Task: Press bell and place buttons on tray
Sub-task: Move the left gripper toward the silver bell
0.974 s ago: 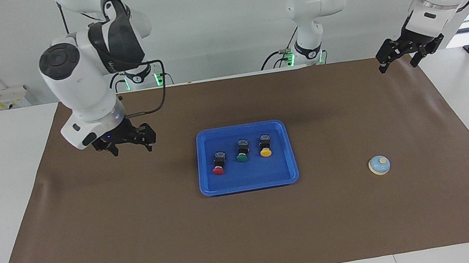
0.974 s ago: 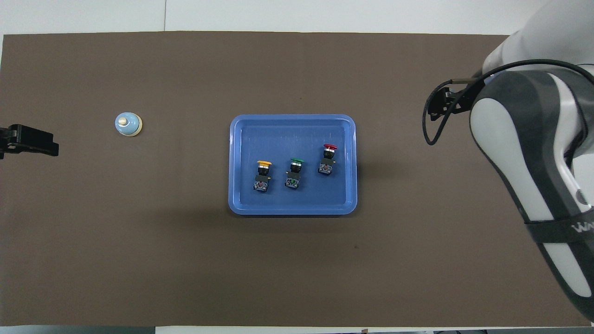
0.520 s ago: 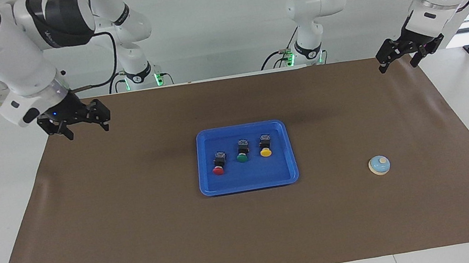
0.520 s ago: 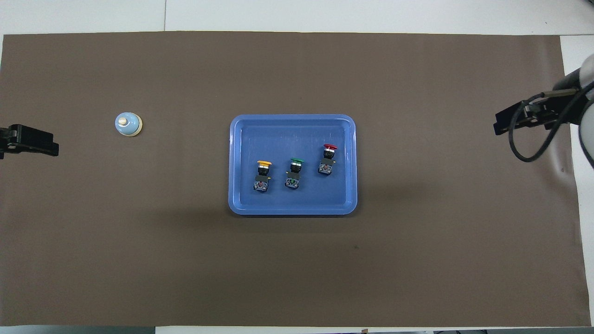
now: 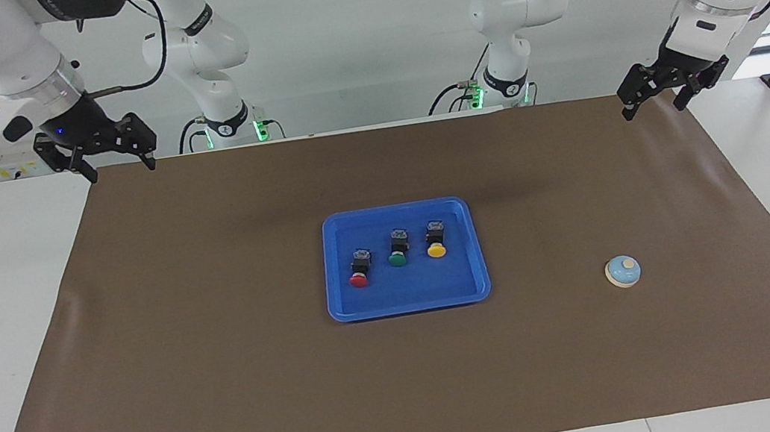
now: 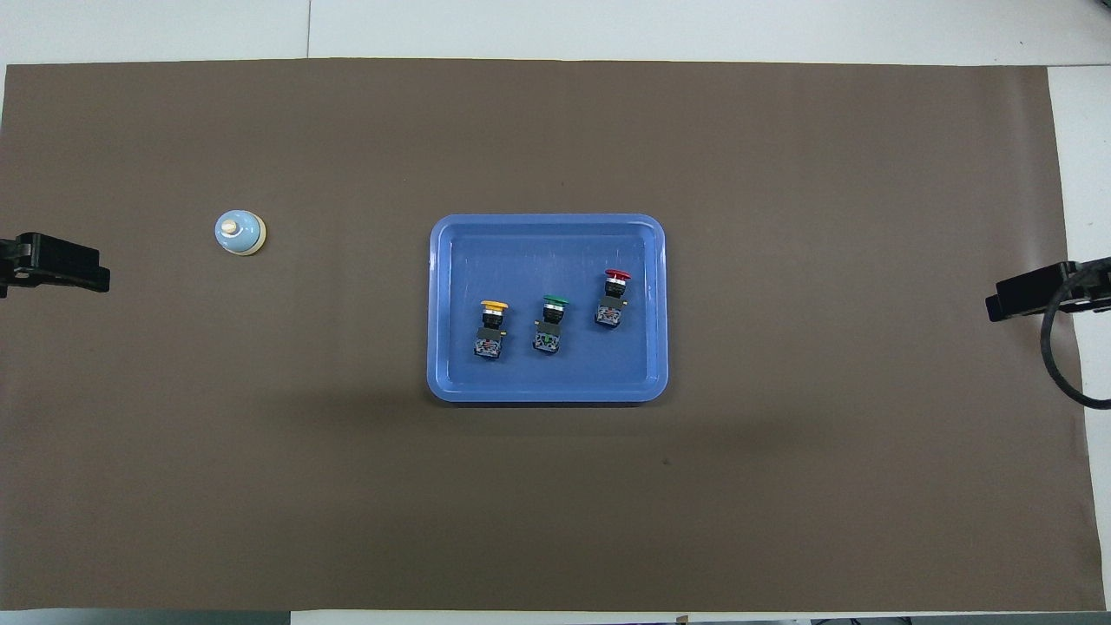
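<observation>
Honestly not much left to mess up here: the yellow button [image 6: 494,305], green button [image 6: 555,302] and red button [image 6: 617,276] all lie on their sides in the blue tray [image 6: 548,222] mid-mat, in the half nearer the robots, so the likely spoiler would be an arm swinging low and bumping the tray. The bell [image 6: 239,233] sits alone farther out toward the left arm's end, well apart from the tray, with loads of bare brown mat [image 6: 781,486] around it. Left gripper [image 5: 660,93] and right gripper [image 5: 99,151] both hang open and empty over the middle of the mat's left and right ends.
</observation>
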`<state>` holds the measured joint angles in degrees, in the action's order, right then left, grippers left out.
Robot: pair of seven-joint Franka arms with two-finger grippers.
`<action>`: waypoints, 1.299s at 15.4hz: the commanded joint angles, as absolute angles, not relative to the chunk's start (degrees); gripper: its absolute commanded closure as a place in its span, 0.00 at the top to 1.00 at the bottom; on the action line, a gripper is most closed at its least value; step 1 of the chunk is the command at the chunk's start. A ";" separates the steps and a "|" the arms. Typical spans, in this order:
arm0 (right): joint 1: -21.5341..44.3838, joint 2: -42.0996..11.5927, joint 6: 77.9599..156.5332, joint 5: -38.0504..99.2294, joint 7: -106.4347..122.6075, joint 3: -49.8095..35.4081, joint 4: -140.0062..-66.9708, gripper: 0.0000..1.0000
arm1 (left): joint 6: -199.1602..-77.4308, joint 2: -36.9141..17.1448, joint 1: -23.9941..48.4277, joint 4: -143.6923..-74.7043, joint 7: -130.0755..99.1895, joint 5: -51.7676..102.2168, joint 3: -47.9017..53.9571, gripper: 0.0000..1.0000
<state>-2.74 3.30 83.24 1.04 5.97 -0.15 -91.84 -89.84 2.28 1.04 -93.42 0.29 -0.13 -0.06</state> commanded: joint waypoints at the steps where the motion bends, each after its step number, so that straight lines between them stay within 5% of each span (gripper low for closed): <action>1: -3.25 4.04 86.82 0.18 5.02 -0.79 -94.82 1.00 | -89.30 3.16 0.88 -94.31 0.18 0.53 -0.09 1.00; 15: -2.90 4.22 88.24 -2.72 3.43 -1.41 -95.19 1.00 | -89.99 3.16 1.49 -94.39 0.18 0.44 -0.09 1.00; 16: -2.90 4.22 88.24 -2.72 3.43 -1.41 -95.10 1.00 | -90.52 3.25 1.58 -94.74 0.18 0.53 -0.09 0.83; 18: -2.90 4.13 88.24 -2.72 3.43 -1.41 -95.10 1.00 | -94.02 4.30 1.49 -97.80 -0.09 0.53 0.09 0.08; 20: -2.90 4.13 88.24 -2.72 3.43 -1.41 -95.18 1.00 | -101.73 4.49 0.97 -103.60 0.26 0.53 0.09 0.00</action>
<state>-2.63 3.30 87.92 -2.07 4.48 -0.95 -94.26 -94.22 2.55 1.15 -96.26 0.29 -0.13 0.35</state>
